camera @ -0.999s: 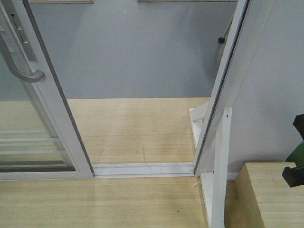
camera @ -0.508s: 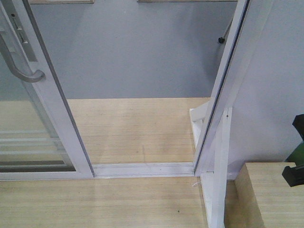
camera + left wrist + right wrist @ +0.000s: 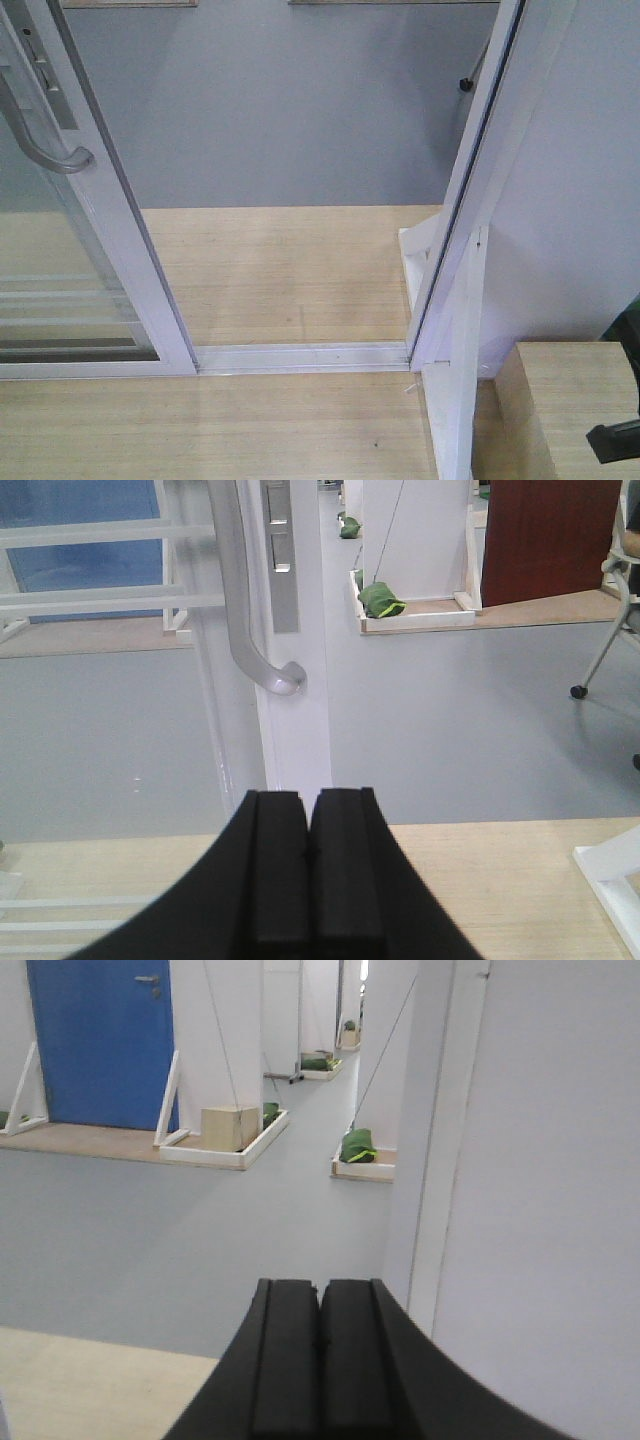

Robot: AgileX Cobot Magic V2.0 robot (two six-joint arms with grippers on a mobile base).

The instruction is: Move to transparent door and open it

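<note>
Filling the top of the front view is a wide grey floor, and below it lies a light wooden floor. The transparent door stands at the left side of this view, a tall glass sheet in a white frame that leans from the upper left down to the lower left. It is slid over to the left, so a wide gap shows between it and the white post at the lower right. A white track runs along the floor across that gap. Thin white bars cross the glass low down at the left edge. A pale wooden box sits in the lower right corner, just beside the post.

The curved grey pull handle sticks out from the door frame at the upper left.

From the left wrist view, the same door frame stands up the middle, and the handle bends down to it at the upper middle. The left gripper sits at the bottom middle with its two black fingers pressed together, holding nothing, apart from the door.

From the right wrist view, the right gripper is at the bottom middle, its fingers also squeezed together on nothing. A blue door shows far off at the upper left.
</note>
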